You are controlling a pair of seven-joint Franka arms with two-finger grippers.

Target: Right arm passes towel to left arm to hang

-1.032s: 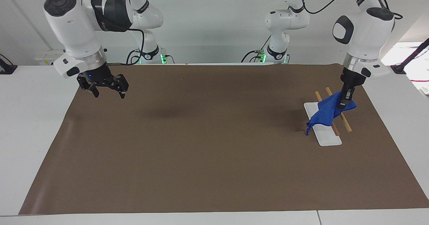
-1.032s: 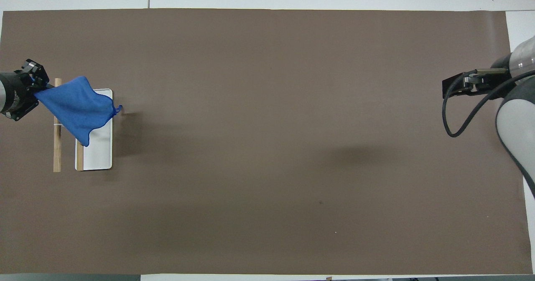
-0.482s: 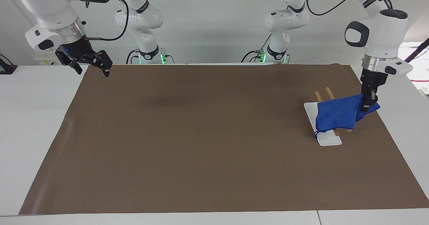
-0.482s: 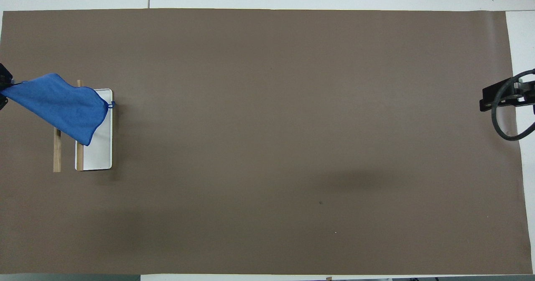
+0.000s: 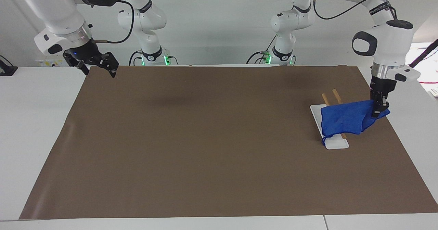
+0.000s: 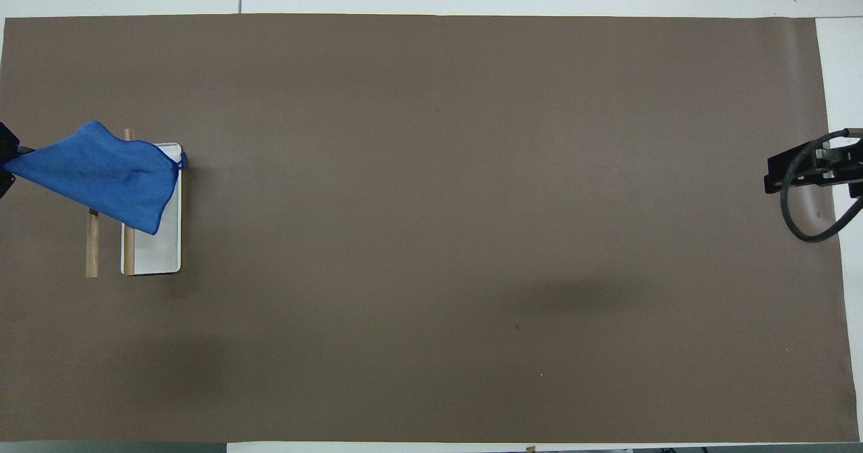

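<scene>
The towel (image 5: 345,120) is pinched by one corner in the closed left gripper (image 5: 375,113) and is draped across the two wooden rails (image 5: 337,96) of the rack, above its white base (image 5: 335,143). In the facing view the cloth stretches from the gripper toward nine o'clock, crosswise to the rails. Whether it rests fully on both rails is probably not decidable. The right gripper (image 5: 97,67), fingers spread wide and empty, waits over the mat's (image 5: 205,148) side edge at the right arm's end.

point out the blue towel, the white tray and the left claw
Royal-blue soft cloth towel (image 5: 344,119), facing view, middle of the draped cloth.
White rectangular tray (image 6: 160,257), overhead view, bare end nearer the robots.
Left black two-finger claw (image 5: 376,113), facing view, fingertips shut on the towel's edge.
</scene>
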